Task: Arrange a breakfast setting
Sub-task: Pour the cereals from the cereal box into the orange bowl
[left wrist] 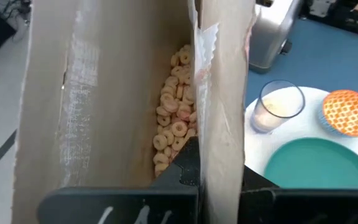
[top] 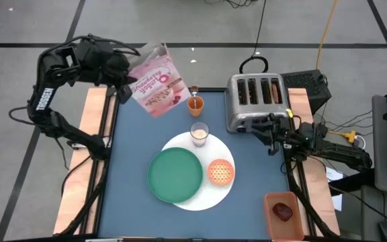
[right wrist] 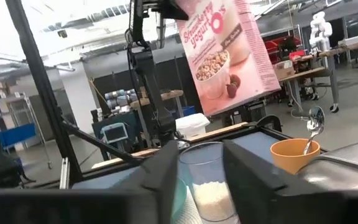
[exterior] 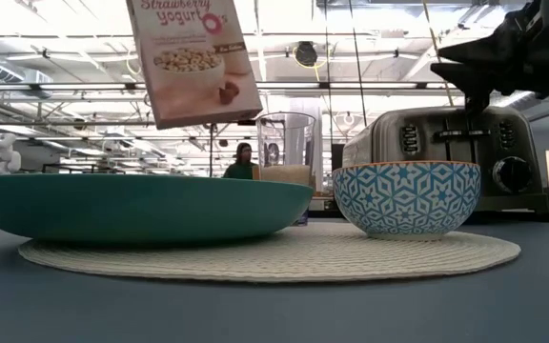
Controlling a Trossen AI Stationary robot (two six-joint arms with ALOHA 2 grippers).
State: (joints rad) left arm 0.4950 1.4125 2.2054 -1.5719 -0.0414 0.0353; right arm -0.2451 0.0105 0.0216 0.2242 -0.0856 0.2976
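We note left hand (top: 121, 79) clamped on pink cereal box (top: 154, 79), aloft at 11 o'clock: light, open-topped; keep upright. Right hand (top: 273, 134) part-open, empty.

the high view looks straight down on the whole counter (top: 133, 134). the low view sits at counter height, close to the orange bowl (exterior: 406, 197). both wrist views share the glass of dry, grainy food.

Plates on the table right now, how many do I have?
1: green plate, resting on the left part of the large white round placemat at the table's centre. None seem hidden.
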